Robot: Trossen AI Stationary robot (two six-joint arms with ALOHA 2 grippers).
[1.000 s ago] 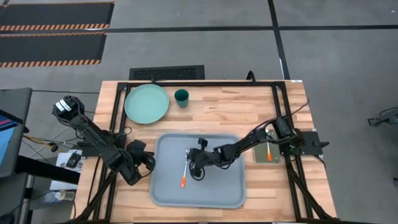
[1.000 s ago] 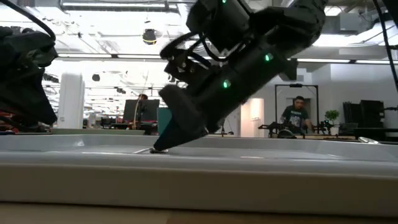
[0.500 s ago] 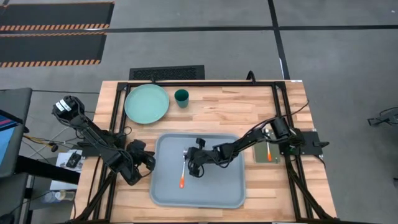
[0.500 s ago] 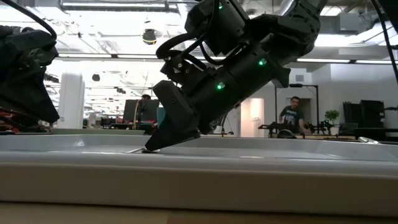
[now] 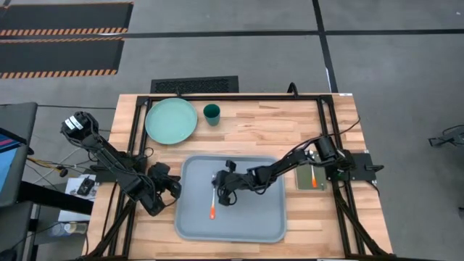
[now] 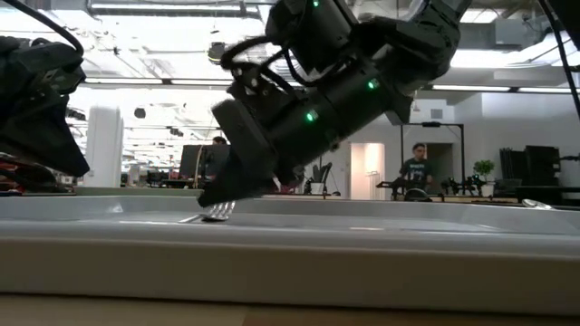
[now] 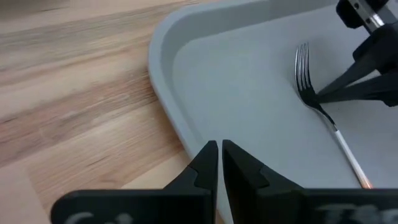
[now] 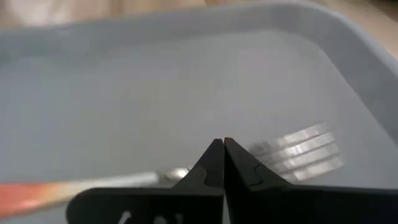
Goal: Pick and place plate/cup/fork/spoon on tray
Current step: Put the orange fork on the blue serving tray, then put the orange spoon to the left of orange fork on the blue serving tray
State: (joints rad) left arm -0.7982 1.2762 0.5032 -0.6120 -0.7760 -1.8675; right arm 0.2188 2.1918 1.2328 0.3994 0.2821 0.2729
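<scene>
High view: the left end effector (image 5: 176, 187) waits with fingers closed and empty just left of the tray (image 5: 261, 225). The fork (image 5: 213, 197) lies on the tray, long axis near to far, tines far, orange handle near. The right end effector (image 5: 217, 182) is closed, its tips touching the fork's neck, not gripping it.

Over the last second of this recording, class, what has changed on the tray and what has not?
The right tool, shut, has slid along the tray towards the left arm's side, pushing the fork with it; the orange handle end has shifted slightly that way. Nothing was picked up or released. The left tool, shut beside the tray, the plate, the cup and the spoon on its pad are unchanged.
</scene>
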